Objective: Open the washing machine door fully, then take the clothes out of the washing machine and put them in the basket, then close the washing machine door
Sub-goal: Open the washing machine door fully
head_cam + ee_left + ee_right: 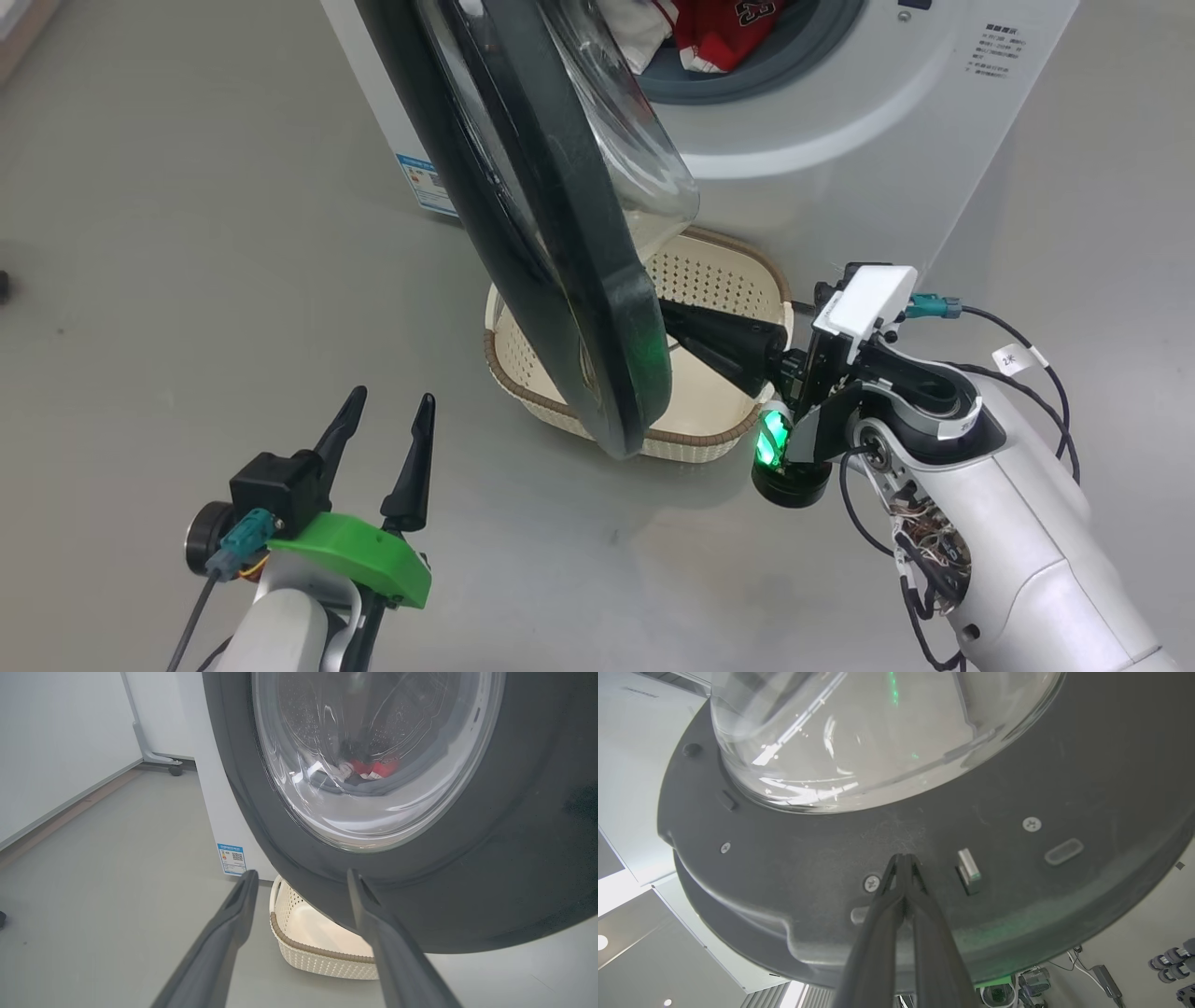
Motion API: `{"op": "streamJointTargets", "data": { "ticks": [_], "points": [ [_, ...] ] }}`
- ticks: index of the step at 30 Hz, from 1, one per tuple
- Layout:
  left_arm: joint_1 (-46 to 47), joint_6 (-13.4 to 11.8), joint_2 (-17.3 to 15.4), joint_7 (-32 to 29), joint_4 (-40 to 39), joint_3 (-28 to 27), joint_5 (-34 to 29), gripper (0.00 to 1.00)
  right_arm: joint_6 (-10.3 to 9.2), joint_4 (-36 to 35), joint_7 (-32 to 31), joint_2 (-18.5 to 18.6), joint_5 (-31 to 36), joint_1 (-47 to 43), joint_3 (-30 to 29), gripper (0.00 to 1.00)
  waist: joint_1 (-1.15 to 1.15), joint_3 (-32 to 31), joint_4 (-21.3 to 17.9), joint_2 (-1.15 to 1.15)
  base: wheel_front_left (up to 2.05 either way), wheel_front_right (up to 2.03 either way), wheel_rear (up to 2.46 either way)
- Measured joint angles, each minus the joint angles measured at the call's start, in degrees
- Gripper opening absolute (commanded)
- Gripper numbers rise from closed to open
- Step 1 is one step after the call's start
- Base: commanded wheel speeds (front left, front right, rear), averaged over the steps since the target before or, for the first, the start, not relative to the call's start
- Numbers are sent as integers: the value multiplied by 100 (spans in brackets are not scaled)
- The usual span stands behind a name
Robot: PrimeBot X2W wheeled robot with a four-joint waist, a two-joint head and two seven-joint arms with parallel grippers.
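Door: part-open, over basket on floor before washer.
Clothes: in drum.
Right gripper: closed, tips against door's inner rim.
Left gripper: open, empty, near door's outer face.

In your head view, the door crosses the middle of the basket and covers the tips of the right gripper. The top edge cuts off the washing machine and most of the clothes in its mouth. Through the door glass in your left wrist view, the clothes are a smeared red and white patch, and the printed notice on the machine's front is too small to read.
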State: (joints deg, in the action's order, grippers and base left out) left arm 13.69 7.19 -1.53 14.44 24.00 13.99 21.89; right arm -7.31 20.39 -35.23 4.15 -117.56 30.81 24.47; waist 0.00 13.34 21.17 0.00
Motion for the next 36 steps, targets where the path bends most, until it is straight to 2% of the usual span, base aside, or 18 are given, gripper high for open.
{"op": "streamJointTargets", "data": {
  "ticks": [25,36],
  "points": [
    [-248,0,-8,0,20,-226,-31,100,1,-211,389,1,-723,-89,1333,0,0,-236,438,0,0,0,0],
    [-269,0,-7,0,22,-286,-31,100,12,-135,591,16,-993,-81,1579,0,0,-323,542,0,0,0,0]
  ]
}}
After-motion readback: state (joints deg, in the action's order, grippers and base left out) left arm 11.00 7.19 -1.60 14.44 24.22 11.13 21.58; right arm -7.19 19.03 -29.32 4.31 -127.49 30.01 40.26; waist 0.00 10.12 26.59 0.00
